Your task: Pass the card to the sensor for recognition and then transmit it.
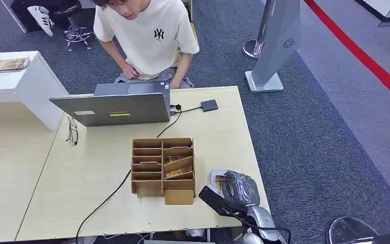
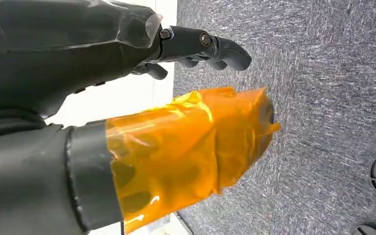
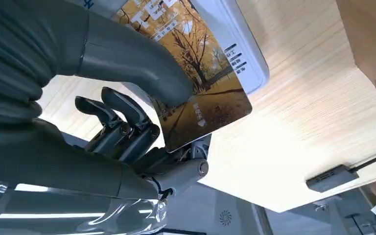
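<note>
Office-type demo area: grey carpet [image 1: 310, 132] with red floor line [image 1: 365, 58], pale wood desks [image 1: 218, 137], open laptop [image 1: 111, 107], swivel chair base [image 1: 77, 34], free-standing grey kiosk [image 1: 277, 40], seated person [image 1: 147, 38].

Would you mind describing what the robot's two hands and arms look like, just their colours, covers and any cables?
The right hand has a thick grey thumb, darker slim fingers and a grey ribbed cover; in the head view its back is wrapped in clear crinkled plastic, on a silver arm with a thin black cable. The left hand is dark grey, its thumb wrapped in translucent orange film.
</note>
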You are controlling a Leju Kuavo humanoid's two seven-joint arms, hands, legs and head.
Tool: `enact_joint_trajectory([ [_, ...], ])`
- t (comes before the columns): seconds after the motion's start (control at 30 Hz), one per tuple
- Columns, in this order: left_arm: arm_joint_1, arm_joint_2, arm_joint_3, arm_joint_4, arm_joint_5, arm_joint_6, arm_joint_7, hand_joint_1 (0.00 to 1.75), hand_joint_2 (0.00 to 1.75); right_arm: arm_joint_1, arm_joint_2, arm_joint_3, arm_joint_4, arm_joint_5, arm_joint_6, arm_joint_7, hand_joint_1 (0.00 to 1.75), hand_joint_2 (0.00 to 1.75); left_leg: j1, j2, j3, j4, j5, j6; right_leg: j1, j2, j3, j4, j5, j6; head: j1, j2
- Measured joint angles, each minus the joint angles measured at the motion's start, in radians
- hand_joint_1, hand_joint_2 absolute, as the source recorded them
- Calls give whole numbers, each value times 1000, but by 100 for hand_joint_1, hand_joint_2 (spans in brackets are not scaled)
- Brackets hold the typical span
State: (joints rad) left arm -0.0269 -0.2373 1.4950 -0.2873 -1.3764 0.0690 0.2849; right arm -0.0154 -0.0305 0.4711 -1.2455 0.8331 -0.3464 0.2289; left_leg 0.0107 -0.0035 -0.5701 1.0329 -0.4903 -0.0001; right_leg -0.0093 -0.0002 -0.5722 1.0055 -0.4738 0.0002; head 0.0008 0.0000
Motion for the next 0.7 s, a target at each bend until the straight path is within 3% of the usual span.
enact_joint_trajectory([
  [0.7,0,0,0,-9,-3,-8,-2,0,0,-2,7,-3,0,1,11,0,175,175,0,0,1,0,0,0,0,0,1,0,0,0,0,0],
])
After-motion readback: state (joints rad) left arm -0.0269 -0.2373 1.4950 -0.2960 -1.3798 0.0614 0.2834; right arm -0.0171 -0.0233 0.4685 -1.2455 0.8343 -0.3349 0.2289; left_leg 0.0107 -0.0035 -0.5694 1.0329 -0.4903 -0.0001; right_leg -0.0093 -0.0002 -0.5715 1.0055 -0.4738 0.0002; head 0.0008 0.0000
